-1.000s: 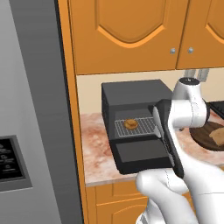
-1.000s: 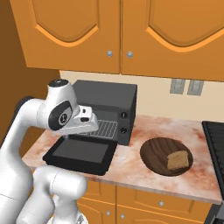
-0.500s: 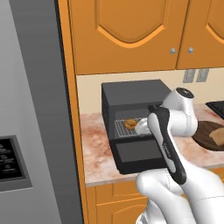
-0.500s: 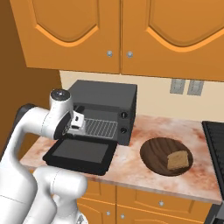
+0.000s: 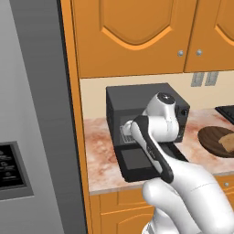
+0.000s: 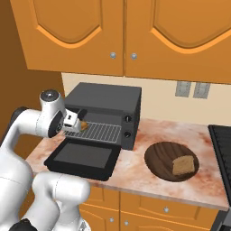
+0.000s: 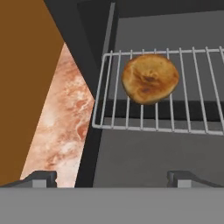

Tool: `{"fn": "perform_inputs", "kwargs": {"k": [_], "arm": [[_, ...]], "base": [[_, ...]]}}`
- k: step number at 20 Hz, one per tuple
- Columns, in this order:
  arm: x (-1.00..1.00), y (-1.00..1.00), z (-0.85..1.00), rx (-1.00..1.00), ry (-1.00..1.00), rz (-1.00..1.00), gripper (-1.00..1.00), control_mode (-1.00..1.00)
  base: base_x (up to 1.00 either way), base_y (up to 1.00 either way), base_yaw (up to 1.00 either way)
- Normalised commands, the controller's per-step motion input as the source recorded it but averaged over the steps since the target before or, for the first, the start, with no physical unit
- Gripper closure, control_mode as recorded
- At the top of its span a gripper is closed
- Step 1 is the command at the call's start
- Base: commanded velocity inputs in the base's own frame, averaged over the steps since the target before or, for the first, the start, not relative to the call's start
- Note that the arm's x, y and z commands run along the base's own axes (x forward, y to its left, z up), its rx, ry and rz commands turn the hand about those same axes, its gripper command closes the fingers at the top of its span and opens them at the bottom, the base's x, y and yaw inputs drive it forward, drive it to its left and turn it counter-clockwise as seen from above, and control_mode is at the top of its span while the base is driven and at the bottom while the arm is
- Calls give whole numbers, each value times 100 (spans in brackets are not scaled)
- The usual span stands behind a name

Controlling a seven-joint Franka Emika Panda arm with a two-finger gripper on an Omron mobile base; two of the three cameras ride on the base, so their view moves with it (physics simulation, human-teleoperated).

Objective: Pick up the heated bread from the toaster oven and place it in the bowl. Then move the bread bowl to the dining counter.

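- The white arm's two-finger pincer (image 6: pixel 82 124) hangs at the left end of the oven mouth with its jaws wide apart and nothing between them; in the hand view the two dark tips (image 7: pixel 41 178) sit far apart at the bottom edge, one over the marbled stone and one over the dropped door.
- Just ahead of the pincer lies the small round golden-brown bun (image 7: pixel 150 78) — it rests on the silver wire rack (image 7: pixel 192 118), towards the rack's left back corner, and the tips are not touching it; in the right base view a sliver of it (image 6: pixel 85 126) shows at the pincer's tip.
- The rack sits inside the black boxy toaster oven (image 6: pixel 105 101); its black drop-down door (image 6: pixel 84 155) lies open and flat towards the table's front edge; two small knobs stand on its right front.
- In the left base view the arm's white wrist covers most of the oven mouth (image 5: pixel 119 132).
- To the oven's right, well apart from it, the shallow round dark-brown wooden bowl (image 6: pixel 159 160) rests on the pinkish marbled stone table (image 6: pixel 135 176); a flat tan square slice of bread (image 6: pixel 185 165) lies in the bowl's right half.
- Orange wooden wall cupboards (image 6: pixel 135 31) hang above; a tall grey fridge (image 5: pixel 27 114) stands to the left.
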Motion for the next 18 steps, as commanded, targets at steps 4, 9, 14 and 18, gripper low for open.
{"fn": "perform_inputs", "kwargs": {"k": [4, 9, 14, 18], "arm": [[61, -1, -3, -1, 0, 0, -100, -100], [1, -1, 0, 0, 0, 0, -100, -100], [0, 0, 0, 0, 0, 0, -100, -100], [3, 0, 0, 0, 0, 0, -100, -100]], "base": [[0, 0, 0], [0, 0, 0], [0, 0, 0], [0, 0, 0]]}}
